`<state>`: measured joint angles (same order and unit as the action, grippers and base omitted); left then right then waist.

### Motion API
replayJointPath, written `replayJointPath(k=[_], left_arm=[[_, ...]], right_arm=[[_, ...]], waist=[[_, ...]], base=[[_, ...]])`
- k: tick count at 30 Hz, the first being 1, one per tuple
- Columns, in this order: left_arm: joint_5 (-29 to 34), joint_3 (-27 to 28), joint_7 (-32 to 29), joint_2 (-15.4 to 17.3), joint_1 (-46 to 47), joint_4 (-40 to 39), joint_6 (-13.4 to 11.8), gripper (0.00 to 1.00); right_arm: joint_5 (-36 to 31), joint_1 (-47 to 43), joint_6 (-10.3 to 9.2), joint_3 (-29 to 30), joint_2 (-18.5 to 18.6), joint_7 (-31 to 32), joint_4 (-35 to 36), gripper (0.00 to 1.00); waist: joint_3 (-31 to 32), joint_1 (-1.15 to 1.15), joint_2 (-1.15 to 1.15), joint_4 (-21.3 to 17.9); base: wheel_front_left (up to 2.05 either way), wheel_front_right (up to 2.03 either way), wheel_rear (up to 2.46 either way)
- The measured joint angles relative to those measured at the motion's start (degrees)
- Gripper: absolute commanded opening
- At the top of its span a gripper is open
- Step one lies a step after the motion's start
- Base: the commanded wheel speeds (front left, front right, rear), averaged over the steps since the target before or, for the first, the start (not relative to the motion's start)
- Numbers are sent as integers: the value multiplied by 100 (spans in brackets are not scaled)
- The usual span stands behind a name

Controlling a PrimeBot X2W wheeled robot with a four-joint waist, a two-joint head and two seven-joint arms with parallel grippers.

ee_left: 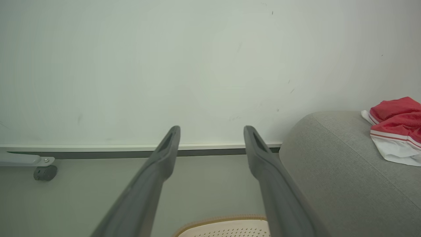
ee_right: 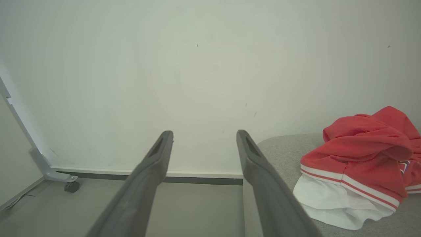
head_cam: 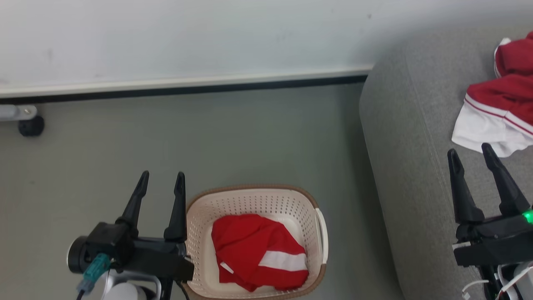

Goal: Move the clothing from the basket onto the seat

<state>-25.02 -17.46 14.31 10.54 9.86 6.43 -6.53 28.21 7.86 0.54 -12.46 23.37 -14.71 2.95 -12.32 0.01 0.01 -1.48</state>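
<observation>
1. Clothing is recorded in two places. One red garment [head_cam: 258, 250] with a white panel and a small white label lies crumpled on the bottom of the basket [head_cam: 250, 200].
2. A heap of red-and-white garments [head_cam: 499, 108] lies on the seat [head_cam: 408, 146], at the right of the head view. Its white hem and thin stripes are turned toward the robot.
3. The basket is stood on the grey floor [head_cam: 208, 137], near the seat's rounded end, with a strip of floor seen between the two.
4. The left gripper [head_cam: 162, 173] is held just beside the basket's left rim. Its jaws are spread apart and nothing is held between them. No contact is made with the rim.
5. The right gripper [head_cam: 469, 149] is held over the seat, near the heap's white hem. Its jaws are likewise spread apart and empty.
6. A pale wall [head_cam: 208, 37] with a dark skirting strip is noted behind, and a black caster [head_cam: 31, 126] at the far left.
</observation>
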Motion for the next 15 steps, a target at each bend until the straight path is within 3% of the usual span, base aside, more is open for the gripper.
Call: replayJointPath(k=[11,15], left_arm=[[100,-89,-12,-2,667,264,60,100],[196,-285,-166,-8,1063,505,200,100]], right_arm=[[-3,524,142,63,-182,0,14,100],[-20,765,177,94,-309,0,54,100]], waist=[[-787,0,0,-308],[-1153,0,0,-451]], base=[[0,0,0],[0,0,0]])
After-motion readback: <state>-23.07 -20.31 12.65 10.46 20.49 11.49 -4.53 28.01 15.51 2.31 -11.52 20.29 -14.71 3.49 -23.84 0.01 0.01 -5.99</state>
